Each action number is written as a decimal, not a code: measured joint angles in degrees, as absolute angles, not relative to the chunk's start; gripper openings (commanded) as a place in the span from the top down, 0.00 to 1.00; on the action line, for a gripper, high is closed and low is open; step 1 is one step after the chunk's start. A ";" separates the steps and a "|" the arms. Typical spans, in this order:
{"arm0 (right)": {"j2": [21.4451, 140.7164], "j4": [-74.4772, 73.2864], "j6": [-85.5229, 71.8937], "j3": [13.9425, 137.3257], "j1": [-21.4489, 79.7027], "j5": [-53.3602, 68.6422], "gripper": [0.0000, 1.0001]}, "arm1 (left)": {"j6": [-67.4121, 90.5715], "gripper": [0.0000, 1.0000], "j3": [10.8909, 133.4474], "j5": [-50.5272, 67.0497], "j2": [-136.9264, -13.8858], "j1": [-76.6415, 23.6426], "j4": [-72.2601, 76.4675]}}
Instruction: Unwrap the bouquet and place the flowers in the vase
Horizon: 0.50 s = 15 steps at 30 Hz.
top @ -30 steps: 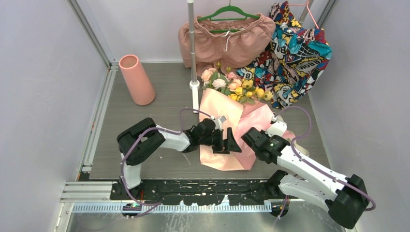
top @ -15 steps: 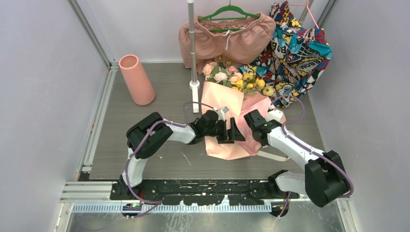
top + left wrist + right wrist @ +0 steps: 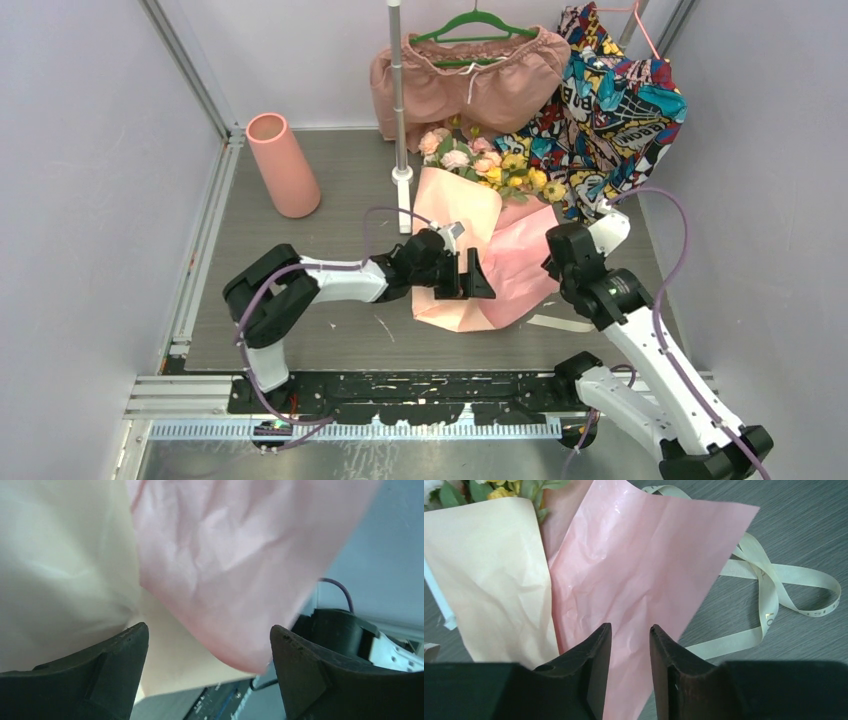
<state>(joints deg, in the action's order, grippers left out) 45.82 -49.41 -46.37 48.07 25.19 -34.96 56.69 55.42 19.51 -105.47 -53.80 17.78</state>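
The bouquet point(image 3: 505, 265) lies flat, left fingers point(image 3: 107, 672) wide over its paper edge, right fingers point(image 3: 586, 672) narrowly apart.

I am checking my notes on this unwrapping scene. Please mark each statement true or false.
1. The vase stands upright, with nothing sticking out of it. True.
2. The cream ribbon is tied around the wrapping paper. False: it lies loose on the table beside the paper.
3. The left gripper is wide open. True.
4. The flowers lie bare on the table. False: the paper covers their stems.
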 measured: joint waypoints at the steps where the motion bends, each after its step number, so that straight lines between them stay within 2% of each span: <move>1: 44.91 -50.30 -46.37 48.86 25.28 -34.72 0.60 | 56.47 0.09 55.37 19.25 -104.27 -54.33 17.02; 8: 43.77 -51.90 -45.71 50.19 25.78 -32.77 0.61 | 55.18 0.09 55.35 18.24 -97.65 -56.73 14.37; 11: 49.25 -47.16 -44.58 49.08 25.78 -29.95 0.66 | 54.54 0.09 55.35 17.26 -95.48 -56.62 12.23; 15: 63.13 -36.25 -43.81 45.69 25.82 -24.62 0.74 | 52.88 0.08 54.24 14.63 -89.60 -56.62 7.99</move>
